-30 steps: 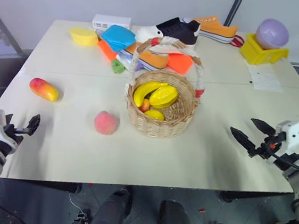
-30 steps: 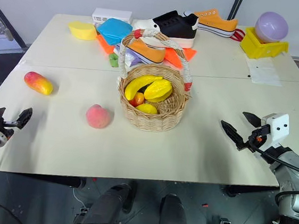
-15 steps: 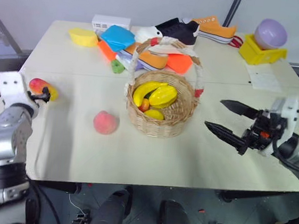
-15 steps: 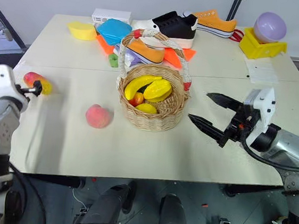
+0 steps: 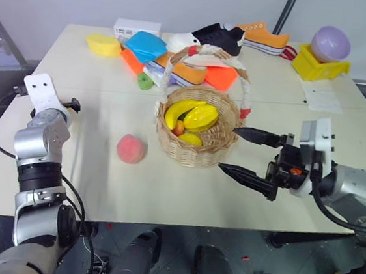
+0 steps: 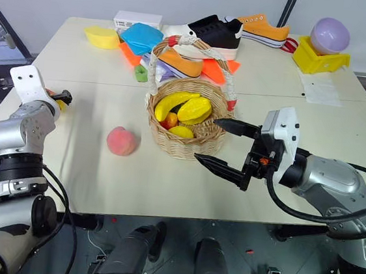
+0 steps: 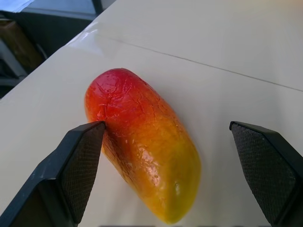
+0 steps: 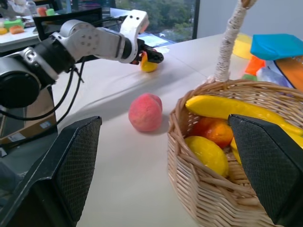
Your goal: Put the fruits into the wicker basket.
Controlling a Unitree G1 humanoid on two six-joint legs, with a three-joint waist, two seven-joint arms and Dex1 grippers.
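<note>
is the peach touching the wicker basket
Apart. The left eye view shows a strip of bare table between the peach and the wicker basket.

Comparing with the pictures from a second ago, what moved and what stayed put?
The left gripper moved forward from the table's left edge and reached the mango, open astride it, not gripping. The right gripper swung in from the right side to beside the wicker basket, open and empty. Peach, mango and basket have not moved.
</note>
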